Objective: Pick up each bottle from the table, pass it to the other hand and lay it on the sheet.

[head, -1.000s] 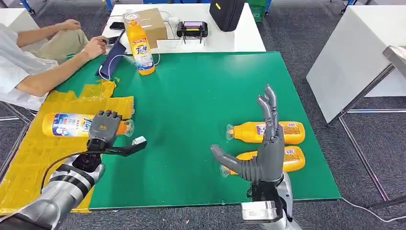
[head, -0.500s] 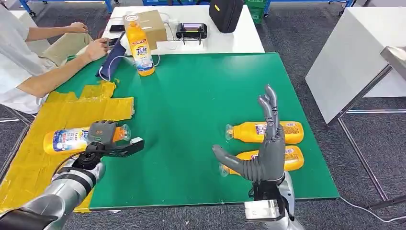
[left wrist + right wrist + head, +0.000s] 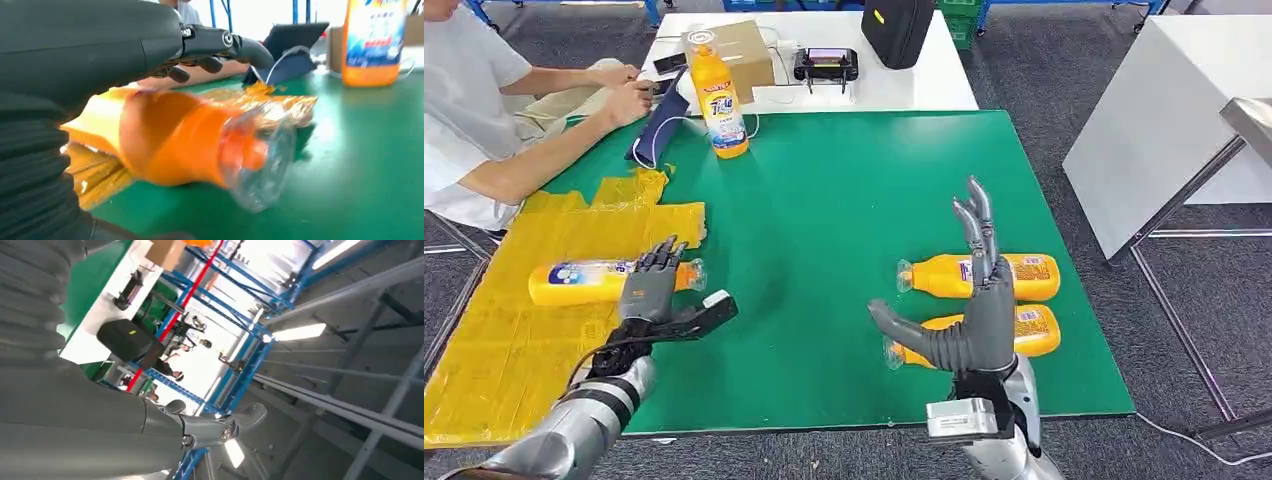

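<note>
Released by the now-spread, empty left robot hand, one orange plastic bottle lies on the yellow sheet; two orange bottles await beside the open right robot hand.

Wide bare stretch of green table between left hand and right hand, easy to cross. Right side blocked by two lying orange bottles, stacked close, right hand just in front. Left: bottle on yellow sheet lies right under left hand's spread fingers. Far edge crowded: upright Tide bottle, blue pouch, seated person's hands.
</note>
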Available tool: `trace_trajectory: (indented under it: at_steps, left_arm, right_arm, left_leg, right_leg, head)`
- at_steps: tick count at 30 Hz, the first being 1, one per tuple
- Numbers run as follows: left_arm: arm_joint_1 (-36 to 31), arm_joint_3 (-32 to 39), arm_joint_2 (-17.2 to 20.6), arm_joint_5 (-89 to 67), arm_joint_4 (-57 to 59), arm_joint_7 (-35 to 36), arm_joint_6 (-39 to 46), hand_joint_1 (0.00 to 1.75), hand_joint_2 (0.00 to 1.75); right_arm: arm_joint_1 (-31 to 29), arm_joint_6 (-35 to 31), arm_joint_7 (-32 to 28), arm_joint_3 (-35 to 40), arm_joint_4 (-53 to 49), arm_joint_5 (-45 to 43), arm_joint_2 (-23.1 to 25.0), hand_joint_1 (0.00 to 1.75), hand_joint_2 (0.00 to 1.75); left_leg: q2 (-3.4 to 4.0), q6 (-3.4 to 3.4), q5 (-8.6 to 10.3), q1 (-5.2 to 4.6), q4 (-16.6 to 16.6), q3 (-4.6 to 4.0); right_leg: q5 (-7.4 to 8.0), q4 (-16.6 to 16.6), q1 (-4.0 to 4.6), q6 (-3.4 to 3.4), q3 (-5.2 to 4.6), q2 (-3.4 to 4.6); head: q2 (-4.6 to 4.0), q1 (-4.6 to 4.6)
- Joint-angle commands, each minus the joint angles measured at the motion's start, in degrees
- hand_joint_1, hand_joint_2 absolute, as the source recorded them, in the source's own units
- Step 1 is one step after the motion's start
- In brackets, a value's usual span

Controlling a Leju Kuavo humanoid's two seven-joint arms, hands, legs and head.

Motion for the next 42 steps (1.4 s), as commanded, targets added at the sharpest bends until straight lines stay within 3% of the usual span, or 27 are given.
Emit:
trace_trajectory:
  at_steps: [1, 36, 37, 38, 39, 42]
  left_arm:
    - [8.3, 6.0, -2.2, -4.1, -15.5, -0.4, 1.4, 0.00, 1.75]
    - [8.3, 6.0, -2.2, -4.1, -15.5, -0.4, 1.4, 0.00, 1.75]
    - [20.7, 16.5, -11.2, 17.5, -37.1, -22.0, -20.2, 0.00, 1.75]
    - [30.0, 10.4, -11.5, 39.1, -55.6, -23.8, -41.8, 0.00, 1.75]
    - [35.3, 4.4, -9.6, 57.0, -65.1, -18.2, -39.6, 0.00, 1.75]
    - [34.4, 1.1, -6.7, 59.7, -64.5, -17.0, -36.3, 0.00, 1.75]
  right_arm:
    - [-1.1, 0.3, 3.2, -1.6, 5.7, 5.7, -2.0, 0.00, 1.75]
    - [-1.1, 0.3, 3.2, -1.6, 5.7, 5.7, -2.0, 0.00, 1.75]
    - [4.4, 21.9, 24.8, -6.9, 8.9, 24.5, -20.4, 0.00, 1.75]
    - [6.7, 21.3, 27.1, -13.8, 19.0, 21.1, -23.8, 0.00, 1.75]
    - [6.4, 17.7, 16.7, -19.4, 28.6, 20.4, -23.7, 0.00, 1.75]
    - [6.3, 18.4, 15.2, -22.0, 28.8, 23.1, -21.3, 0.00, 1.75]
  left_leg:
    - [-0.03, -0.03, -0.12, 0.05, 0.0, 0.18]
    - [-0.07, -0.02, -0.09, 0.05, 0.0, -0.04]
    - [-0.06, -0.02, -0.07, 0.03, 0.0, -0.07]
    - [-0.27, 0.03, -0.04, 0.05, -0.1, -0.04]
    - [-0.31, 0.10, -0.09, 0.10, -0.1, 0.12]
    - [-0.22, 0.24, -0.45, -0.01, 0.0, 0.20]
  right_leg:
    - [-0.07, -0.1, 0.01, -0.04, 0.18, 0.27]
    - [-0.07, 0.0, 0.04, -0.04, -0.05, 0.22]
    - [-0.06, 0.0, 0.02, -0.03, -0.09, 0.19]
    - [-0.06, -0.2, 0.04, 0.03, 0.06, -0.07]
    - [-0.05, -0.4, 0.09, 0.10, 0.27, -0.15]
    - [-0.15, -0.4, -0.04, 0.14, 0.37, 0.10]
  head:
    - [0.00, -0.02]
    - [0.00, -0.02]
    - [0.00, -0.02]
    - [0.00, -0.02]
    - [0.00, -0.02]
    - [0.00, -0.41]
